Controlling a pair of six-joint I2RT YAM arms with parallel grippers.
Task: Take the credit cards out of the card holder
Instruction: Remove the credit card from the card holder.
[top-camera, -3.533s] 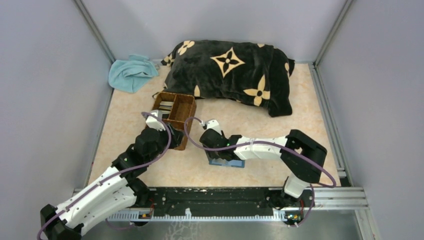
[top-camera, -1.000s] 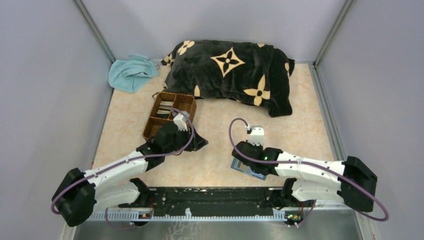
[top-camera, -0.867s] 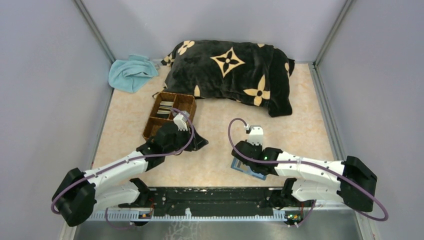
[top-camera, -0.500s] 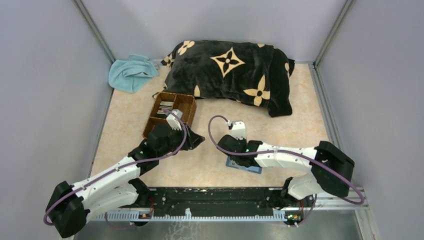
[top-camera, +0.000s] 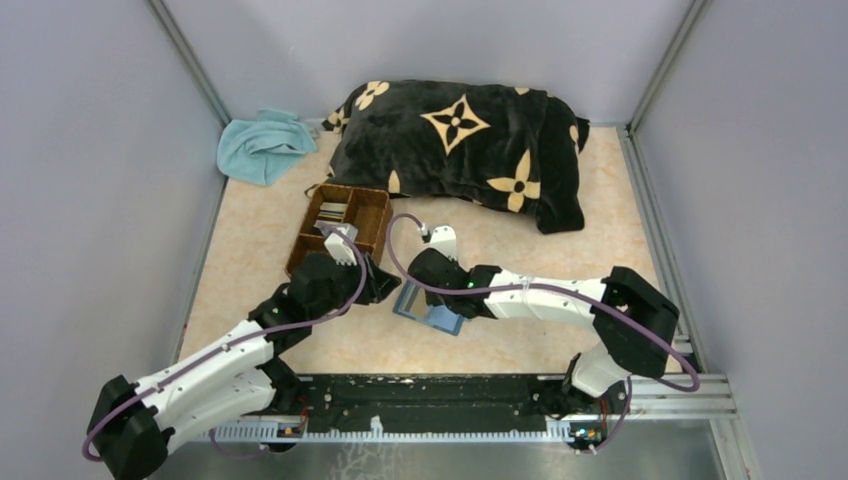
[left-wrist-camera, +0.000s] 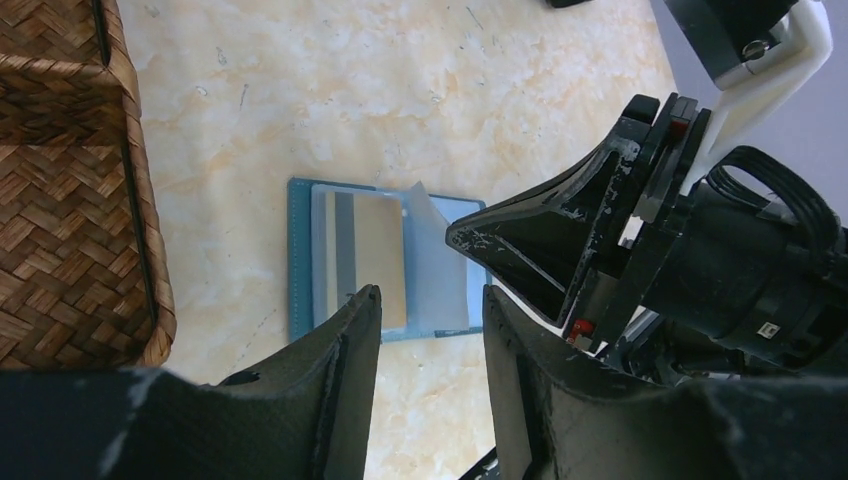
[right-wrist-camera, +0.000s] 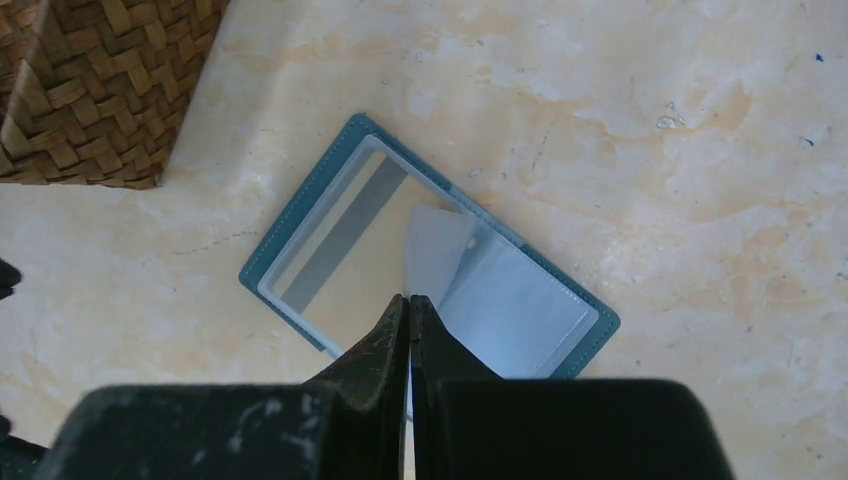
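Beside brown woven compartment tray (left-wrist-camera: 70, 200) | small teal-blue folding card holder (right-wrist-camera: 440, 250) lies open on pale marbled surface (right-wrist-camera: 650, 150) | tan grey-striped credit card (right-wrist-camera: 345, 250) in half nearer tray | right tool (right-wrist-camera: 409, 300) clenched, tips over holder's middle | left tool (left-wrist-camera: 428, 295) released, empty, above holder

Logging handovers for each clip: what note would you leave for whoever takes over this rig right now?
Left gripper: open, poised above the wallet.
Right gripper: shut, tips at the wallet's fold; contact unclear.
The wallet lies open on the table beside the woven tray; one striped card sits inside it.
Done: some pale cards appear to lie in the tray.
Left: pull out the striped card; whether more are tucked in the wallet cannot be seen.
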